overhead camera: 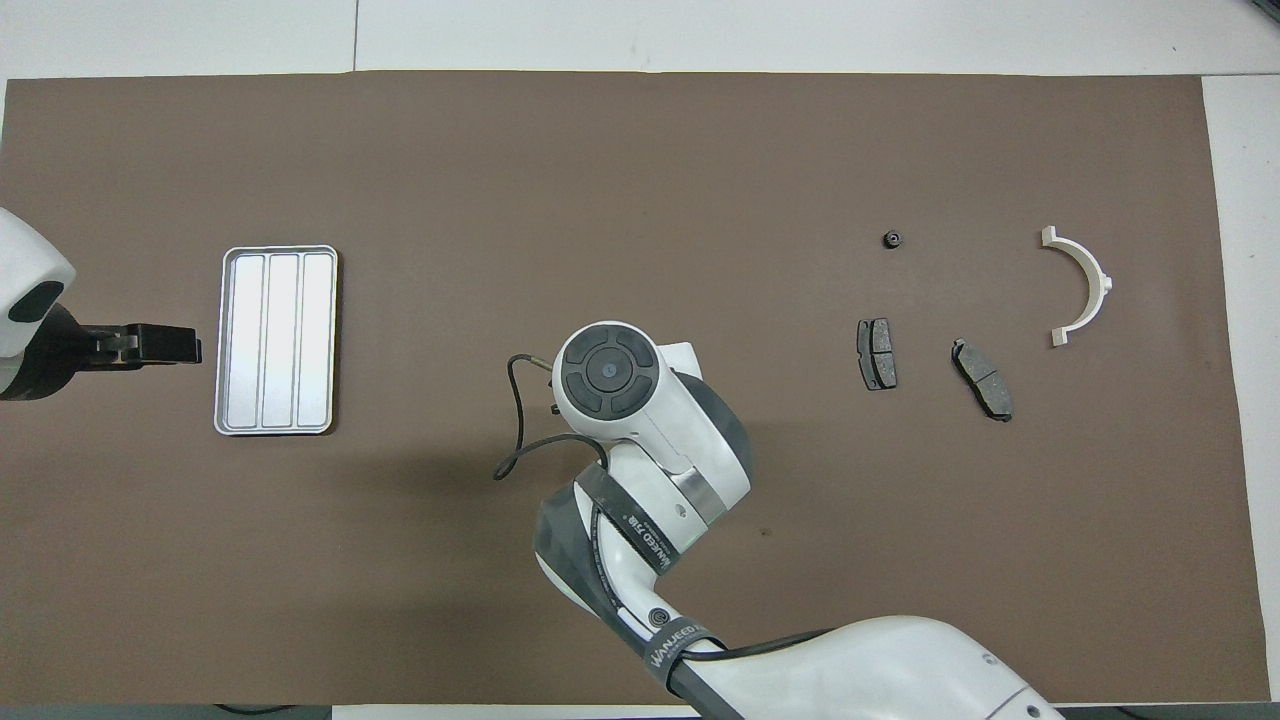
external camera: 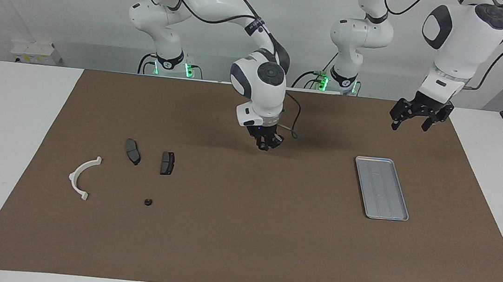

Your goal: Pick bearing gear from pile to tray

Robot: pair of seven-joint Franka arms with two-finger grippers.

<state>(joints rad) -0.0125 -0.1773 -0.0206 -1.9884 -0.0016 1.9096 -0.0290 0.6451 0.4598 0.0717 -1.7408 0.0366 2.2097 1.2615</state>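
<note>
The small black round piece (external camera: 147, 202) left in the pile lies on the brown mat, farther from the robots than the two brake pads (external camera: 167, 163). It looks stiff, light and apt to roll, so grip it across its outer rim from above. The right pincer (external camera: 266, 144) hangs over mid-mat, clenched; whether it carries anything I cannot tell. The tray (external camera: 381, 188) sits empty toward the left arm's end, near the waiting, released left pincer (external camera: 413, 119).
</note>
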